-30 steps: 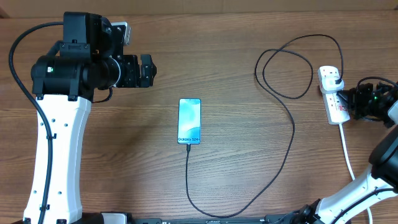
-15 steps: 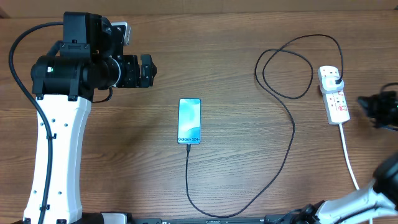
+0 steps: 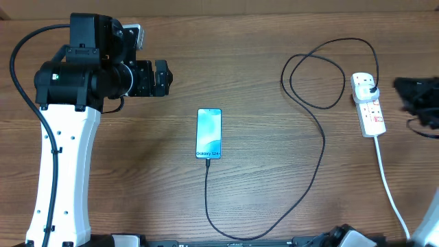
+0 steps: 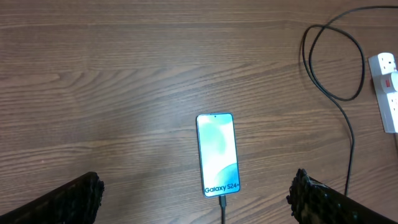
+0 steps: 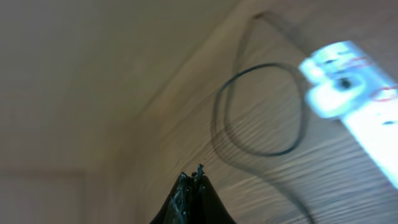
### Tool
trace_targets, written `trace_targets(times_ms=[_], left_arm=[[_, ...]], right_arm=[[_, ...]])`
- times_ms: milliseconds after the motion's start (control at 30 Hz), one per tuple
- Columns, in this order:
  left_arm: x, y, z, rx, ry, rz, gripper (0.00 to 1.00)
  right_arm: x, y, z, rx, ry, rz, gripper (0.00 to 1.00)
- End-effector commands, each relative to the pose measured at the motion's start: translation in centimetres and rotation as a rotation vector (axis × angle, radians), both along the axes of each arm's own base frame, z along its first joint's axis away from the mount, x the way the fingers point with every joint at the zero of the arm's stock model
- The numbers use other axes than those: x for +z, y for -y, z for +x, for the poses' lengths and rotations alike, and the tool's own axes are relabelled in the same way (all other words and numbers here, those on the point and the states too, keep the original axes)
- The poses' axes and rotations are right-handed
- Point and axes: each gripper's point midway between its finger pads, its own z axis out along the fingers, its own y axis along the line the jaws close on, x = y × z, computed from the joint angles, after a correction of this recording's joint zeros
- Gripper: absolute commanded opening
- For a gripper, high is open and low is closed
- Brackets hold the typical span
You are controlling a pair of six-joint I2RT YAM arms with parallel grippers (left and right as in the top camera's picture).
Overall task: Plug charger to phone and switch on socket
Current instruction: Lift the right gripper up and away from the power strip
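The phone [image 3: 209, 143] lies flat mid-table with its blue-teal screen up, also in the left wrist view [image 4: 217, 154]. The charger cable [image 3: 322, 147] runs from the phone's lower end, where its tip [image 4: 222, 201] is plugged in, loops at the back and ends in a black plug in the white socket strip [image 3: 368, 103]. My left gripper [image 3: 162, 77] is open and empty, up and left of the phone. My right gripper [image 3: 411, 92] is shut and empty, lifted just right of the strip [image 5: 348, 87]; its view is blurred.
The strip's thick white cord [image 3: 388, 184] trails toward the front right edge. My left arm's white column [image 3: 58, 171] stands at the left. The cable loop [image 4: 336, 62] lies between phone and strip.
My right gripper has pulled back from the socket strip, moving right and toward the back, and lifted. The left arm, phone and cable have not moved.
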Motion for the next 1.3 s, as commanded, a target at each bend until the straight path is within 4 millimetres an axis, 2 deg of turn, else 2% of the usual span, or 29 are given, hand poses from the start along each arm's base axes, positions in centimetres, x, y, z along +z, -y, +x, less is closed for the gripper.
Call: trace_targets(times_ms=[0,233,433,567,633,700,767,800,833,1267], left_arm=[[0.3,0.2,0.1,-0.009,0.01,0.004,0.99],[0.3,0.2,0.1,-0.009,0.01,0.004,1.0],[0.3,0.2,0.1,-0.009,0.01,0.004,0.99],[0.3,0.2,0.1,-0.009,0.01,0.004,1.0],[0.3,0.2,0.1,-0.009,0.01,0.004,1.0],[0.3,0.2,0.1,-0.009,0.01,0.004,1.0],[0.3,0.2,0.1,-0.009,0.01,0.004,0.99],[0.3,0.2,0.1,-0.009,0.01,0.004,1.0],[0.3,0.2,0.1,-0.009,0.01,0.004,1.0],[0.3,0.2,0.1,-0.009,0.01,0.004,1.0]], right_arm=[[2.8,-3.8,-0.8,0.087,0.058,-0.133,0.04],[4.5,-11.8,-3.5,0.25,0.043,-0.326,0.04],[3.8,-16.0,-7.0,0.36,-0.002,-0.479,0.04],[3.4,-18.4,-8.6,0.454,-0.001,-0.508,0.07],[3.3,-19.3,-9.1,0.49,0.0,-0.511,0.16],[3.1,-19.7,-9.3,0.508,-0.005,-0.508,0.34],[2.9,-19.8,-9.3,0.513,-0.013,-0.505,0.46],[2.9,-19.8,-9.3,0.512,-0.014,-0.504,0.66],[2.9,-19.8,-9.3,0.512,-0.014,-0.505,1.0],[2.2,-20.0,-10.2,0.543,-0.052,-0.489,1.0]])
